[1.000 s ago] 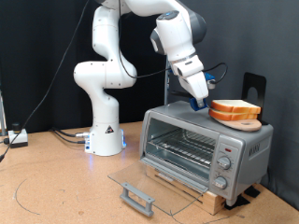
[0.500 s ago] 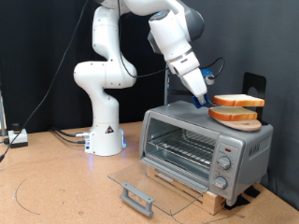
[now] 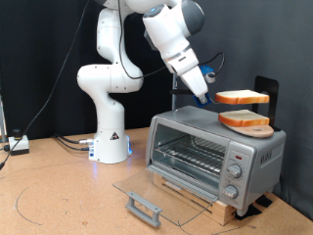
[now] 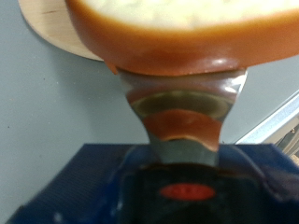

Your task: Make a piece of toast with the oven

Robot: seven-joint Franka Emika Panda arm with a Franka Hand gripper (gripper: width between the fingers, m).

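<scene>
pincer (image 3: pixel 209 98) gripping spatula with toast (image 3: pixel 242 97), above oven (image 3: pixel 215 150)

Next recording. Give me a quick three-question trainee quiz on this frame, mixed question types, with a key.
1. True or false: the two-finger gripper holds a spatula with a square bread slice with an orange-brown crust in the air.
2. Where is the second bread slice? A) on the oven's wire rack B) on the round wooden board atop the oven C) on the table
3. Fill in: the glass door of the boxy silver-grey toaster oven is ____.

Key: 1 true: the wrist view shows the spatula between the fingers, the bread on its blade. 2 B. 3 open, folded down flat in front.
</scene>
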